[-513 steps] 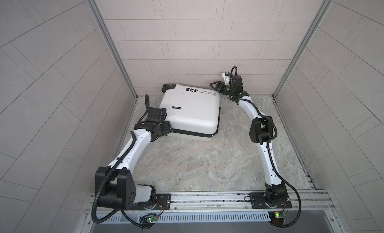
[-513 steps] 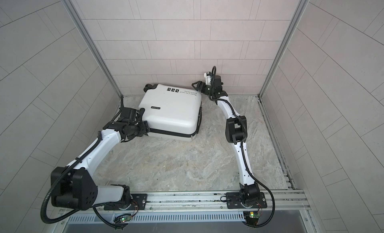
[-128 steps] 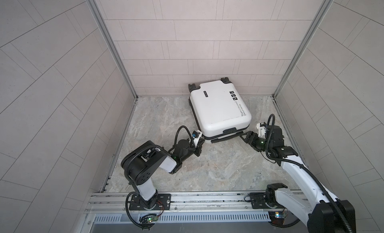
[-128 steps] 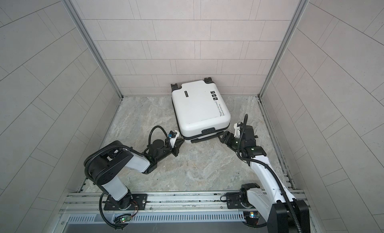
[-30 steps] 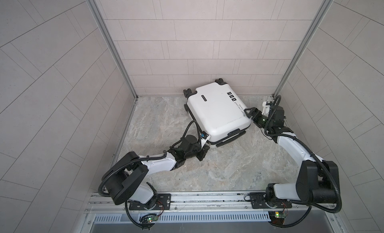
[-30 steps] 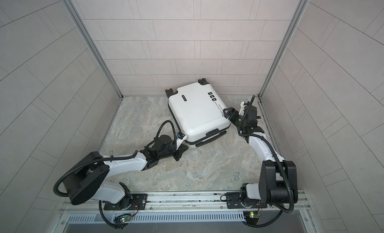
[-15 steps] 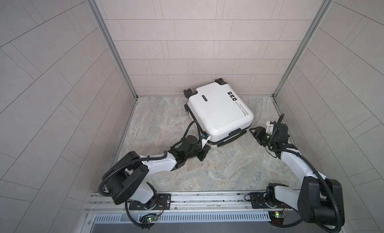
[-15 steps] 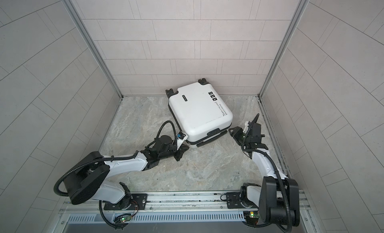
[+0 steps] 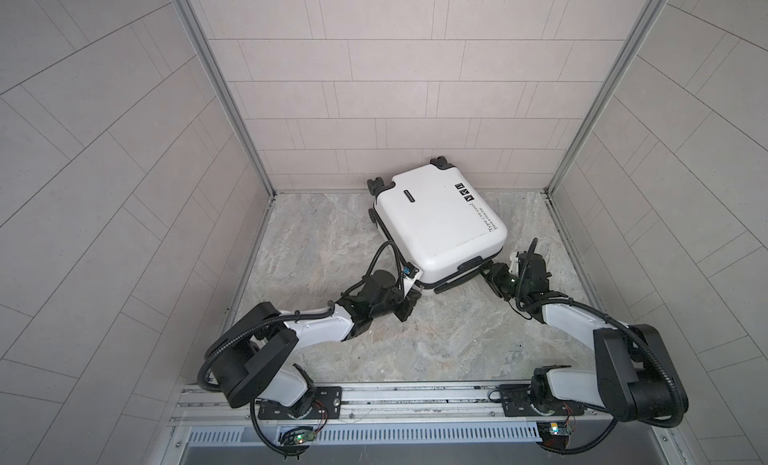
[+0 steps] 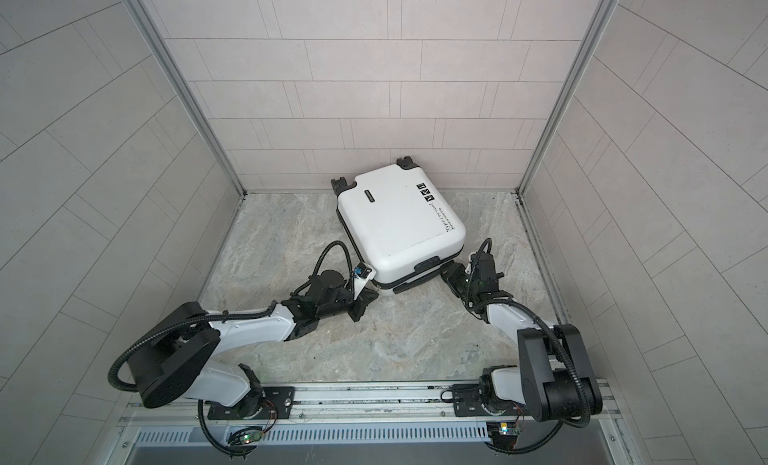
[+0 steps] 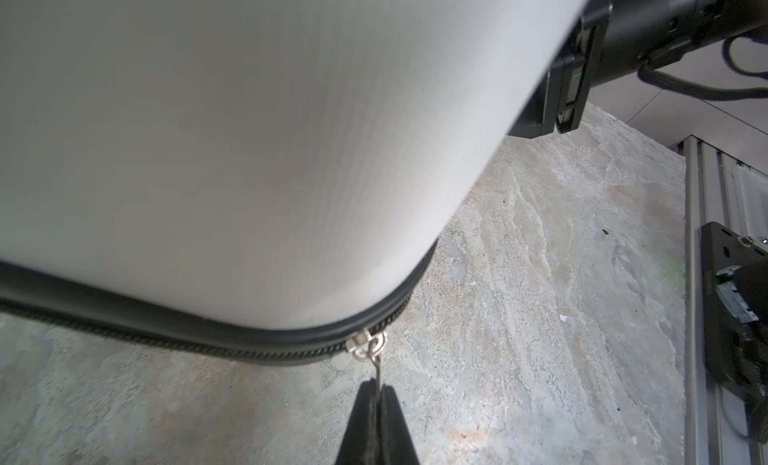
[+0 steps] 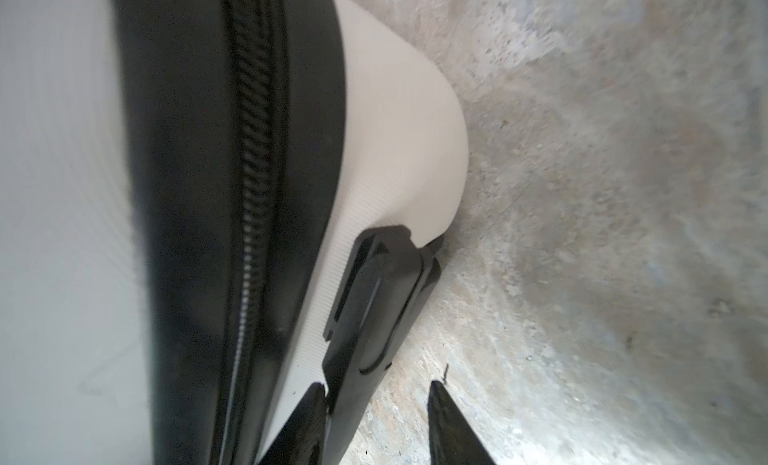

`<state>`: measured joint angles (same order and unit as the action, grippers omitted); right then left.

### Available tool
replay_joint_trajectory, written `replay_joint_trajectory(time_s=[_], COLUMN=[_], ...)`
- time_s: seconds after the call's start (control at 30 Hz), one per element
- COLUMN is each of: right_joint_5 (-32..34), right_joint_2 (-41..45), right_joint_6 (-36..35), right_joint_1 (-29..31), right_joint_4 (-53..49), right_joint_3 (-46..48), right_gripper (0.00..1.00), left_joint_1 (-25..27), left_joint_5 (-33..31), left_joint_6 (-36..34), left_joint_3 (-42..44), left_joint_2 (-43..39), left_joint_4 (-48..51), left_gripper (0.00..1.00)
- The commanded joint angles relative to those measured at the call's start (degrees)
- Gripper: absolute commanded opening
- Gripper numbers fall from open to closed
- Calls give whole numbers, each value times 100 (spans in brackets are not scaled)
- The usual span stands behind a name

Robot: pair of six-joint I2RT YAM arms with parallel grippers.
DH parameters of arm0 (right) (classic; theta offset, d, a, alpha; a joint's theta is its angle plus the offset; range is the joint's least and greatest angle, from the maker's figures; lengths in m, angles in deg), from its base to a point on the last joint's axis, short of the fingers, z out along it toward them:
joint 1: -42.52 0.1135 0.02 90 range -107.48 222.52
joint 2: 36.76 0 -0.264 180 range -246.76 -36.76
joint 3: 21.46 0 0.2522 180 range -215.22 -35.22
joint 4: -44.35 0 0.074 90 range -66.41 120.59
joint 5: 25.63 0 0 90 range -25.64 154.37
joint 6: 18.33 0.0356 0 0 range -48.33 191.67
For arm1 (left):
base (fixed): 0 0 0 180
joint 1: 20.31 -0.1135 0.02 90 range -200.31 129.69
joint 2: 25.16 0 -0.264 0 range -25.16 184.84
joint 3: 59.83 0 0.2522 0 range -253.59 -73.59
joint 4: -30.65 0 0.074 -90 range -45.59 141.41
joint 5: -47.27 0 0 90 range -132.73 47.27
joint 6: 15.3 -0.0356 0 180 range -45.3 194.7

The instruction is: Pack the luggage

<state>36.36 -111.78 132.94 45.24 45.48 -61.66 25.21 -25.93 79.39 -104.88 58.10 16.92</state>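
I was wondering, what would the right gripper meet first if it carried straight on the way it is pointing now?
Most likely the black handle of the luggage: it lies between the right gripper's fingers, directly in that line.

Both top views look steeply down; wrist views press close to luggage point(image 11: 249, 151)

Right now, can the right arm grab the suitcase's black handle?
Probably yes: the right gripper has its open jaws on either side of the handle of the luggage, with nothing in between.
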Motion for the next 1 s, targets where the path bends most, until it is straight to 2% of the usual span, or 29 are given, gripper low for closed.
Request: replay_joint_trajectory(time_s=[0.0, 0.27, 0.67, 0.8, 0.93, 0.97], right_joint_5=[129, 281, 383, 460, 514, 543], right_joint_2=[-119, -224, -638, -590, -531, -515], right_joint_6=[304, 530, 1026, 1062, 1071, 1080], right_joint_1=[88, 121, 158, 162, 194, 217], right_joint_4=[455, 760, 1747, 1811, 1747, 1753], right_joint_3=[-65, 37, 331, 371, 399, 419], right_gripper=[42, 41, 26, 18, 0, 0], left_joint_1=[67, 71, 70, 63, 63, 70], left_joint_5=[206, 223, 238, 230, 228, 223], left_joint_6=[-20, 3, 29, 27, 40, 38], left_joint_3=[-155, -167, -141, -141, -171, -184], left_joint_2=[-35, 8, 7, 6, 44, 44], left_joint_4=[-725, -750, -777, -785, -802, -807], left_gripper=[0, 0, 0, 0, 0, 0])
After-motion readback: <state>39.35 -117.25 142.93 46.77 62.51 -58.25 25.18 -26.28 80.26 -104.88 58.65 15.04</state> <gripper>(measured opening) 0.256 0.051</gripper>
